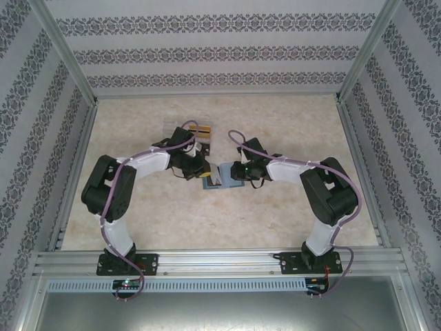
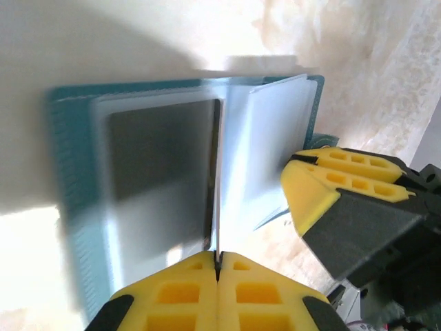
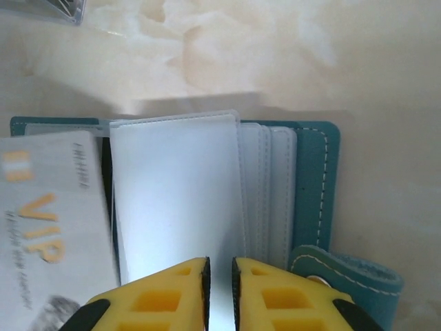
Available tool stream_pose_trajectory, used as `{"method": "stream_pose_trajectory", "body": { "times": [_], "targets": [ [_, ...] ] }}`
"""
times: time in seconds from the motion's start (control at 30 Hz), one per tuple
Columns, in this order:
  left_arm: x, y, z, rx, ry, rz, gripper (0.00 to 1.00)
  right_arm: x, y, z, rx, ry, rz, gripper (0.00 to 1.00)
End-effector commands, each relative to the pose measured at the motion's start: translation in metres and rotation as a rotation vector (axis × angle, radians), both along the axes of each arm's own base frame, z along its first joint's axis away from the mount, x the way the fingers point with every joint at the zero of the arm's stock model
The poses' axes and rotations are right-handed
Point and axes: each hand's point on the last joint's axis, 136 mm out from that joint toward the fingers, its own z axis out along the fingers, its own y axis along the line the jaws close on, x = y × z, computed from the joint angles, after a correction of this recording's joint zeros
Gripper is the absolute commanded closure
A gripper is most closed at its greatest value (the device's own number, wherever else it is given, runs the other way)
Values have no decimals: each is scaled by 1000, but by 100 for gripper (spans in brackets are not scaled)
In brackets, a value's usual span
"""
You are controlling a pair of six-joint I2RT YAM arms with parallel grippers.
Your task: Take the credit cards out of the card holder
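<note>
The blue-grey card holder point(image 1: 211, 182) lies open mid-table between both grippers. In the left wrist view the card holder point(image 2: 72, 207) shows a dark card point(image 2: 162, 172) in a clear sleeve. My left gripper point(image 2: 218, 261) is shut on the thin edge of a silvery credit card. That silvery card point(image 3: 48, 221) reads VIP and is blurred at the holder's left side. My right gripper point(image 3: 220, 276) has its jaws a narrow gap apart, tips down on a clear sleeve page point(image 3: 179, 193). The clasp tab point(image 3: 351, 279) lies right of it. The right gripper's fingers point(image 2: 324, 189) show beside the pages.
A clear point(image 1: 173, 128) plastic box with a gold point(image 1: 200, 130) card in it stands on the table just behind the left gripper. The box's corner point(image 3: 58, 8) shows at top left. Metal frame rails and patterned walls bound the beige table point(image 1: 289, 124).
</note>
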Motion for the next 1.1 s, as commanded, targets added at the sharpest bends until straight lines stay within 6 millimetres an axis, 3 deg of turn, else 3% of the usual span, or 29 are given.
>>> {"method": "stream_pose_trajectory", "body": {
  "times": [0.0,0.13,0.2,0.37,0.57,0.73,0.87,1.07],
  "targets": [
    [-6,32,13,65,-23,32,96,1,1,19,71,-52,2,77],
    [0,56,45,63,-99,79,97,3,14,64,188,-156,40,64],
    [3,64,65,40,-144,104,97,4,21,89,248,-203,59,51],
    [17,67,117,-129,-252,164,96,4,50,138,453,-197,113,32],
    [29,64,167,-324,-363,222,96,13,94,184,701,-92,153,27],
    [37,69,181,-487,-371,273,96,22,113,223,835,-77,156,27],
    [35,74,180,-500,-375,286,97,25,119,235,883,-46,152,31],
    [32,79,186,-507,-394,297,97,30,116,222,859,-30,115,36]
  ]
}}
